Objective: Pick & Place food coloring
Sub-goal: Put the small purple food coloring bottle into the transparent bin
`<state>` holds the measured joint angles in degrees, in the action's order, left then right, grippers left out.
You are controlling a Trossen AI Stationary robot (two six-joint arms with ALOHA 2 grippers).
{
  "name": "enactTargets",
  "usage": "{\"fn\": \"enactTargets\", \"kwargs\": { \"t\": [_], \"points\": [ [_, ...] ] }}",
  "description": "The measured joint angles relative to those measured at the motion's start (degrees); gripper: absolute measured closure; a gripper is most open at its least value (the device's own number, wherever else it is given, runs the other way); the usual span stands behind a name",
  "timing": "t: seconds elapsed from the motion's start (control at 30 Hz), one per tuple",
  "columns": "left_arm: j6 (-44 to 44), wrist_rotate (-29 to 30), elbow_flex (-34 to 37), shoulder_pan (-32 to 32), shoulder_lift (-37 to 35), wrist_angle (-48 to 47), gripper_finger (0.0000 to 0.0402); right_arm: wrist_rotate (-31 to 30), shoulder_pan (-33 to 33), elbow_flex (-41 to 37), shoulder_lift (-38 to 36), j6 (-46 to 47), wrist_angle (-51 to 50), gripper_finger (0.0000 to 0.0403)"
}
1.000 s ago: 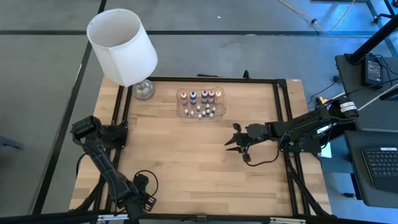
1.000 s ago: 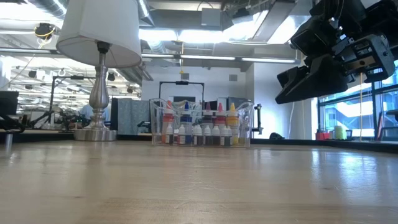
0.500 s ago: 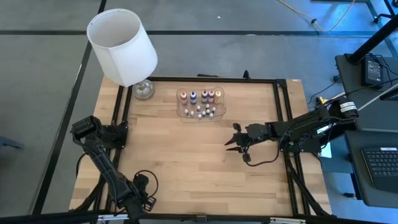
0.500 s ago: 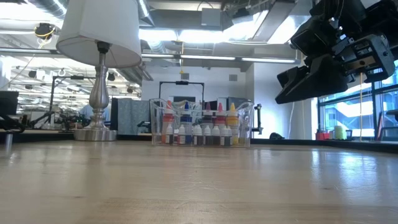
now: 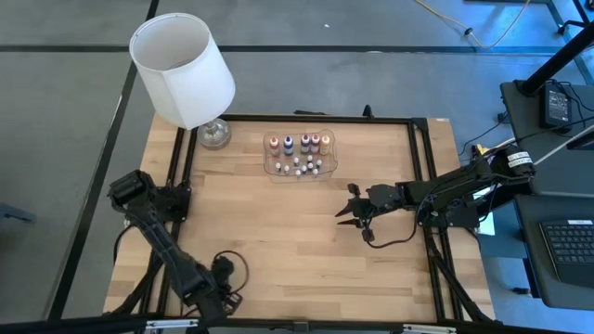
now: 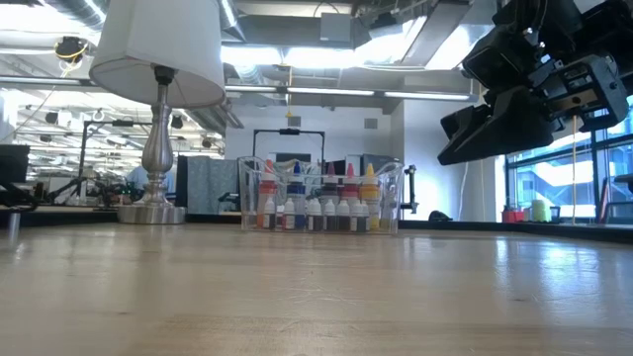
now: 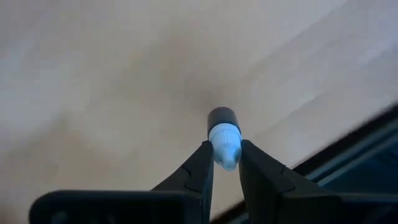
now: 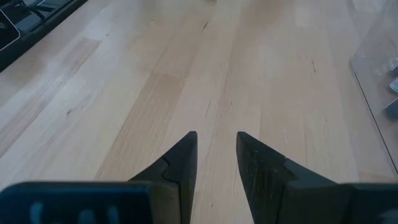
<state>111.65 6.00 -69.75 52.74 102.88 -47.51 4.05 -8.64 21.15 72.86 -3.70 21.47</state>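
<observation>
Clamping down at the near-left corner of the wooden table (image 5: 278, 241), the left gripper (image 7: 224, 163) has its two dark fingers (image 7: 198, 169) pinched on a small bottle (image 7: 224, 138), and the left wrist view shows it cleanly: white tip caught between the fingertips, dark body poking out just past them, bare wood beyond. In the high view that gripper (image 5: 223, 295) sits low by the table's near edge, and the bottle itself is too small to pick out there.

Over on the other side, the right gripper (image 5: 343, 211) hangs above the wood, nothing between its fingers (image 8: 180, 165), which stand slightly parted with a narrow gap and only bare planks ahead of them. From table height it looms as a dark block (image 6: 514, 114), clear of the surface.

Well beyond the right gripper, toward the far edge, sits the clear plastic tray (image 5: 271, 169) with the rest of the food coloring (image 5: 299, 154) inside: taller coloured bottles in a back row, tiny whitish ones bunched in front. The low view lines them up upright behind the tray wall (image 6: 391, 203), the bottles (image 6: 315, 210) standing side by side.

Just beside the tray, farther from the right gripper, stands the white-shaded lamp (image 5: 182, 69) on its base.
</observation>
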Motion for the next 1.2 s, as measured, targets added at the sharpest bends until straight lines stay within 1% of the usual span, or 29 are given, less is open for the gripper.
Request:
{"fn": "enactTargets", "kwargs": {
  "t": [0.07, 0.17, 0.27, 0.37, 0.43, 0.5, 0.57, 0.63, 0.7, 0.77, 0.83, 0.9, 1.0, 1.1, 1.2],
  "points": [
    [-8.69, 4.19, -1.31, -2.45, -0.27, 0.00, 0.0341, 0.00, 0.00, 0.00, 0.00, 0.00, 0.02, 0.0288],
    [-24.86, 9.48, -3.93, -7.98, -0.30, -0.51, 0.0342, 0.00, 0.00, 0.00, 0.00, -1.41, 0.07, 0.0288],
    [-41.73, 11.94, -7.30, -15.83, -0.30, -0.34, 0.0342, -0.07, 0.00, 0.34, 0.00, -3.32, 0.07, 0.0288],
    [-56.45, 13.74, -10.60, -24.20, -0.30, -0.38, 0.0342, -0.09, 0.00, 0.78, 0.00, -3.52, 0.13, 0.0288],
    [-65.90, 14.22, -12.66, -29.66, -0.30, -0.66, 0.0342, -0.09, 0.00, 0.80, 0.00, -3.52, 0.11, 0.0288],
    [-74.19, 13.20, -15.11, -34.71, -0.30, -0.77, 0.0342, -0.09, 0.00, 0.80, 0.00, -3.51, 0.08, 0.0288],
    [-81.91, 11.11, -17.85, -39.68, -0.30, -1.03, 0.0342, -0.07, 0.00, 0.80, 0.00, -3.14, 0.07, 0.0288],
    [-89.10, 8.44, -21.19, -44.41, -0.30, -3.32, 0.0342, -0.05, 0.11, 0.80, 0.00, -3.06, 0.07, 0.0288],
    [-93.71, 7.09, -24.80, -49.19, -0.30, -5.95, 0.0343, -0.07, 0.30, 0.80, 0.00, -4.02, 0.04, 0.0288],
    [-96.39, 6.57, -26.96, -53.65, -0.41, -8.73, 0.0343, -0.04, 0.67, 0.80, 0.00, -5.07, 0.00, 0.0288],
    [-98.63, 4.79, -27.21, -57.77, -0.40, -10.03, 0.0343, -0.04, 1.20, 0.80, 0.00, -5.60, -0.20, 0.0288],
    [-100.76, 1.29, -27.19, -61.11, -0.19, -11.03, 0.0343, -0.04, 1.96, 0.80, 0.00, -5.55, -0.48, 0.0288],
    [-103.85, -1.64, -27.24, -64.50, 1.62, -11.73, 0.0343, -0.04, 3.03, 0.83, 0.00, -5.51, -1.45, 0.0288],
    [-107.29, -2.07, -27.63, -66.33, 4.09, -13.69, 0.0343, -0.03, 4.03, 0.83, 0.00, -5.49, -1.59, 0.0288],
    [-109.73, -2.07, -30.97, -67.22, 8.23, -17.37, 0.0343, -0.04, 5.00, 0.83, 0.00, -5.42, -1.73, 0.0288]
  ]
}}
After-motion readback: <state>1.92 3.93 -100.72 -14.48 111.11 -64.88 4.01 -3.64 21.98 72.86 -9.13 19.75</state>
